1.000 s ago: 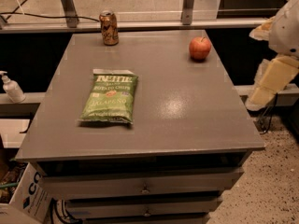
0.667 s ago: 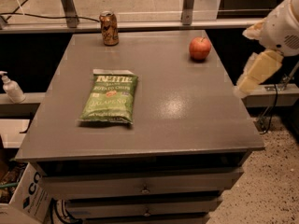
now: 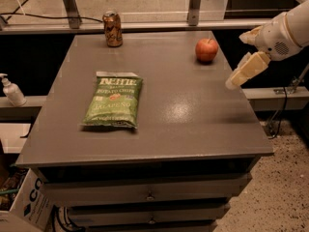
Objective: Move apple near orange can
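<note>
Toward the near left of the grey desk (image 3: 193, 129) lies a green chip bag (image 3: 112, 102), out of the way. Off the right edge hangs the claw (image 3: 247, 53), open and empty. It should probably come in level with the apple (image 3: 206, 50), near the far right corner, and close around its middle. The orange can (image 3: 113, 29) stands at the far left corner. The desk is glossy and the room dim.

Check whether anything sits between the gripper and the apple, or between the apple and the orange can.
Nothing visible. The gripper hangs right of the apple, bare table between. Apple to orange can is bare too; the chip bag lies nearer the front, off that line.
</note>
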Tool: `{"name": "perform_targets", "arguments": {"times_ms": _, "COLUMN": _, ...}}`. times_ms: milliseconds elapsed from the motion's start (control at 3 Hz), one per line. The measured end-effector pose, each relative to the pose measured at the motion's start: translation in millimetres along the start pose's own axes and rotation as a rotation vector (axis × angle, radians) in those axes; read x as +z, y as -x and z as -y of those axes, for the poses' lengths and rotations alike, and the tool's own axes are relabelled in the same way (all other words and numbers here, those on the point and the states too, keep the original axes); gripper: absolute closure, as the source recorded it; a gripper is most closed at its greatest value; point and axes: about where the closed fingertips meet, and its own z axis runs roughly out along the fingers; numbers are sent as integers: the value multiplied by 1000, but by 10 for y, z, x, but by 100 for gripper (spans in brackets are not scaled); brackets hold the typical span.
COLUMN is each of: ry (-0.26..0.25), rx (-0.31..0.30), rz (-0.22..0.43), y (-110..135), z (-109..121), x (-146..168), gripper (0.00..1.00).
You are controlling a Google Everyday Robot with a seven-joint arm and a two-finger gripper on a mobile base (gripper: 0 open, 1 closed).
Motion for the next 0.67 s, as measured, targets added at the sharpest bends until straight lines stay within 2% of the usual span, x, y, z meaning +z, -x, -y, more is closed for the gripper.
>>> {"name": "perform_targets", "arguments": {"times_ms": 667, "ry": -15, "rx": -7, "rz": 43, "y": 13, "z": 75, "x": 66, "gripper": 0}}
